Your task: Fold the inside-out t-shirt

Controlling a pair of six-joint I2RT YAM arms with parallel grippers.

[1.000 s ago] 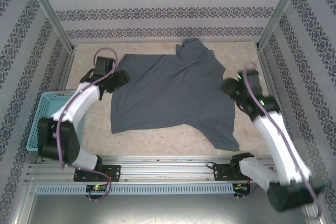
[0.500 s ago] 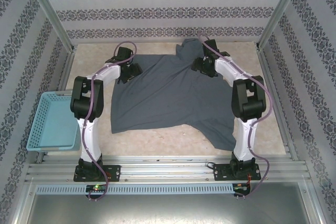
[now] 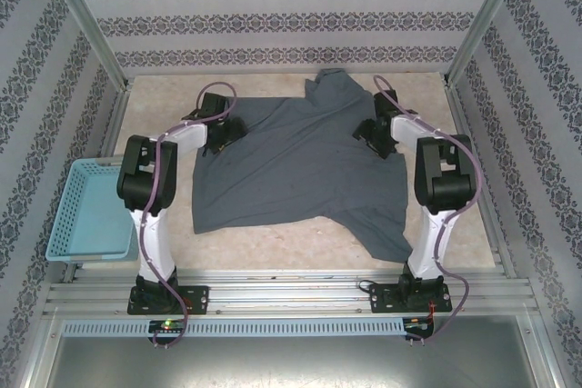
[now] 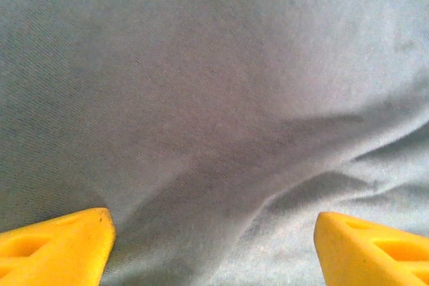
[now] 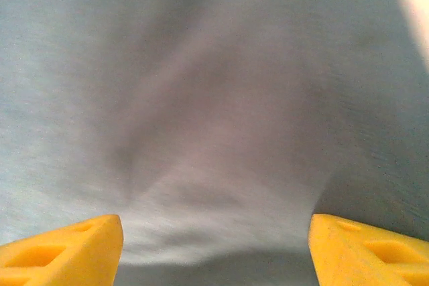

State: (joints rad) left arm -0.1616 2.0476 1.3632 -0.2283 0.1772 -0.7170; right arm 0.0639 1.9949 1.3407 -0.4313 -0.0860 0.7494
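1. The dark slate-grey t-shirt (image 3: pixel 300 165) lay spread out flat on the beige, speckled counter (image 3: pixel 273 247). One sleeve pointed toward the far edge and another trailed toward the near right.
2. The left end effector (image 3: pixel 221 130) was over the shirt's far-left corner. Its yellow wedge-shaped fingers (image 4: pixel 57 249) stood wide apart and gripped nothing, with grey cloth lying beneath the gap.
3. The right end effector (image 3: pixel 371 131) was over the shirt's far-right part, beside the sleeve. Its yellow fingers (image 5: pixel 64 246) were likewise spread wide and empty above the cloth.
4. Whether either end effector touched the fabric could not be told.
5. The cloth looked soft and matte, with a fine weave and shallow, rounded creases.
6. A light-blue plastic mesh basket (image 3: pixel 86 211), rectangular, sat at the counter's left edge, well apart from the shirt.
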